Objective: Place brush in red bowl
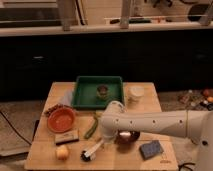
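- Brush (93, 150): it lies flat on the wooden table (42, 156), low in the frame and a little left of centre. It sits below and to the right of the tan-and-dark block (66, 136) and just right of a small yellow round thing (62, 152).
- Long axis: it runs diagonally. The black bristle head is at the lower-left end and the slim white handle rises toward the upper right, so the handle end points at the gripper.
- Handling, as a judgement: it looks light and stiff, and the smooth plastic handle may be a bit slippery. The bristles would give under pressure and offer a poor hold. The middle of the handle, taken across its width, seems the best place to grip. Being light, it could skid or spin if nudged off-centre.
- Gripper (106, 137): it hangs down from the white arm that reaches in from the right edge, just above and right of the handle's upper end. It is partly open and closing; whether it is touching the handle, I cannot tell.
- Red bowl (61, 119): it stands left of centre, up and to the left of the brush, with the block between them. It looks empty.
- Close by: a dark copper-toned bowl (128, 137) sits just right of the gripper, and a long green thing (92, 127) lies just left of it.
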Controlling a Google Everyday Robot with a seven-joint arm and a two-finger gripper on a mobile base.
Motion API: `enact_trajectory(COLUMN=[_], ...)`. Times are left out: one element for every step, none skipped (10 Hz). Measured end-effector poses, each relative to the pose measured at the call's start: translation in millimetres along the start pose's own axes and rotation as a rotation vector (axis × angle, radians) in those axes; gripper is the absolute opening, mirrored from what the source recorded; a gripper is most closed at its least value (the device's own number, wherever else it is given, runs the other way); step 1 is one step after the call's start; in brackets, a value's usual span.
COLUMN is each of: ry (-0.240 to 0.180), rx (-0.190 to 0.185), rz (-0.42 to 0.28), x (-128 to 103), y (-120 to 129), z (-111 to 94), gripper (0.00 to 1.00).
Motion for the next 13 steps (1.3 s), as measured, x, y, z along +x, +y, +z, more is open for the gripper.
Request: enact_trajectory(ry=[0.000, 0.000, 0.003, 0.004, -0.001, -0.023, -0.044, -0.071, -0.079, -0.085, -0.098, -0.101, -0.105], rx=[-0.003, -0.004, -0.008, -0.010, -0.012, -0.023, -0.038, -0.049, -0.059, -0.067, -0.073, -0.077, -0.080], rz=[0.001, 0.004, 0.004, 0.005, -0.001, -0.036, -0.081, -0.128, -0.151, -0.173, -0.215, -0.233, -0.251], x=[3, 6, 8, 9, 8, 4, -3, -12, -13, -15, -25, -27, -30], y=[-1, -3, -1, 0, -1, -4, -7, -12, -13, -14, -19, -19, -20], z=[0, 0, 2, 2, 1, -3, -7, -9, -10, -11, -14, -16, -19], gripper=[0.14, 0.04, 0.00, 0.00, 0.00, 0.00, 0.00, 0.00, 0.00, 0.00, 0.00, 0.00, 0.00])
